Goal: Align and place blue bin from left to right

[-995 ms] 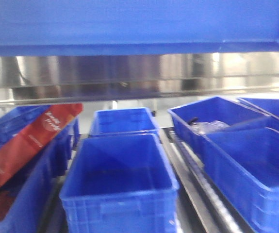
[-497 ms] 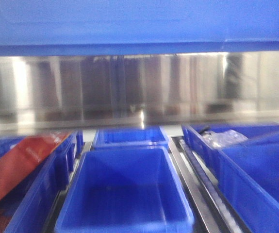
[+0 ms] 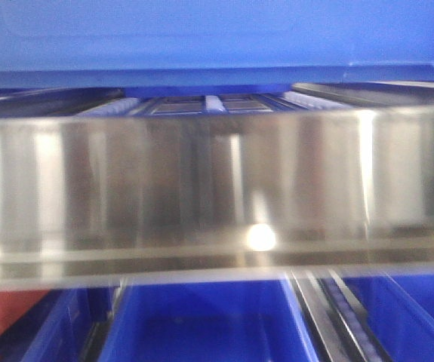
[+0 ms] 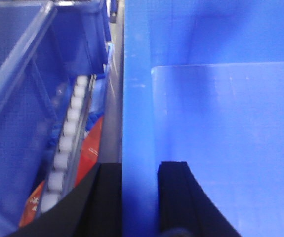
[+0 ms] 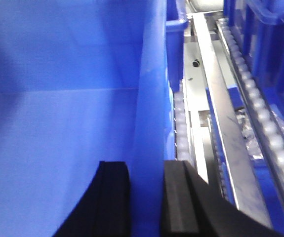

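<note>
Both arms are on the blue bin (image 3: 201,38). The left gripper (image 4: 140,173) has its jaws clamped over the left wall, one finger inside and one outside. The right gripper (image 5: 145,170) grips the right wall the same way. In the front view the bin fills the top of the frame, and its lower edge sits just above the rack's steel front beam (image 3: 201,188). A roller track (image 3: 217,104) shows in the narrow gap between them. Whether the bin is resting on anything, I can't tell.

The gap is the worry. If the bin goes forward a touch low, its bottom edge could catch the beam and twist out of two thin wall pinches. If the arms don't move evenly, it could tilt and one side could slip. The sides are tight too. A neighbouring blue bin (image 4: 13,98) and a line of white rollers (image 4: 65,143) run close on the left, with a red packet (image 4: 90,148) beneath. The steel rail (image 5: 211,98) runs just beside the right wall, so a sideways drift could knock either one. More blue bins (image 3: 201,324) sit on the lower level, so anything dropped would land on them. The front view is blurred, which makes it hard to judge the clearance.
</note>
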`<act>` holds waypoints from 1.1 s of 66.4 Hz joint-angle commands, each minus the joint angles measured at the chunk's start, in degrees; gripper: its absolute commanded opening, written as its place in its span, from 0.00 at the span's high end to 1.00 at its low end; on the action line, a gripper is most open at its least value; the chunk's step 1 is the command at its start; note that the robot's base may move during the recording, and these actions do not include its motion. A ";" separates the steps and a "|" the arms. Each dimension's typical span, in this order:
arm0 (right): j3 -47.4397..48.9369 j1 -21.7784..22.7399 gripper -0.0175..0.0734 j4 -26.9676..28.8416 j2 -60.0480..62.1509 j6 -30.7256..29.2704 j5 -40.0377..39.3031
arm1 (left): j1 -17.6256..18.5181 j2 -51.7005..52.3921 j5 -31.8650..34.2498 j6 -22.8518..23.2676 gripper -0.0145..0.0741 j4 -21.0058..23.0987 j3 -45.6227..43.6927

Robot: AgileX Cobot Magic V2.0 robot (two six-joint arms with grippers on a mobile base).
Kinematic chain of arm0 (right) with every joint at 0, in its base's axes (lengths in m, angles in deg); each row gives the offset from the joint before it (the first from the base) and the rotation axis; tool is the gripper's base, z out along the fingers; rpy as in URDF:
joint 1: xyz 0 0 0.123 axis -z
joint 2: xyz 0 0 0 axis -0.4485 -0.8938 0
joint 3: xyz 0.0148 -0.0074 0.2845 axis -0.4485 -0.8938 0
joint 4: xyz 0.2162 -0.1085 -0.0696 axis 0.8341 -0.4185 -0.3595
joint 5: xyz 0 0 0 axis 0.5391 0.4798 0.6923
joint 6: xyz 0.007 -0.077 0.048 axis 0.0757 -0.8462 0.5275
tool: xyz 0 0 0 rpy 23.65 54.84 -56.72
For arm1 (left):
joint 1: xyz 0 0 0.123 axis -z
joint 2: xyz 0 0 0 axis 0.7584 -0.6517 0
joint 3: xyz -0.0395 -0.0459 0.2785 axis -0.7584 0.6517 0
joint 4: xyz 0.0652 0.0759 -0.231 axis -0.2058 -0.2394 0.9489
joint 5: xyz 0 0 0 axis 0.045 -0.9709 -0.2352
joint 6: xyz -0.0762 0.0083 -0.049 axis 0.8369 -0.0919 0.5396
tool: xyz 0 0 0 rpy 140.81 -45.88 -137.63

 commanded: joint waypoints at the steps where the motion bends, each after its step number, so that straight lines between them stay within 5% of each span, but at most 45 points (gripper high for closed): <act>1: 0.60 -0.61 0.88 -0.39 0.70 -0.72 -6.88 | 0.41 0.35 4.95 0.10 0.96 -2.03 -0.54; 73: 0.60 -0.61 0.88 -0.39 0.70 -0.72 -6.88 | 0.41 0.35 4.95 0.10 0.96 -2.03 -0.54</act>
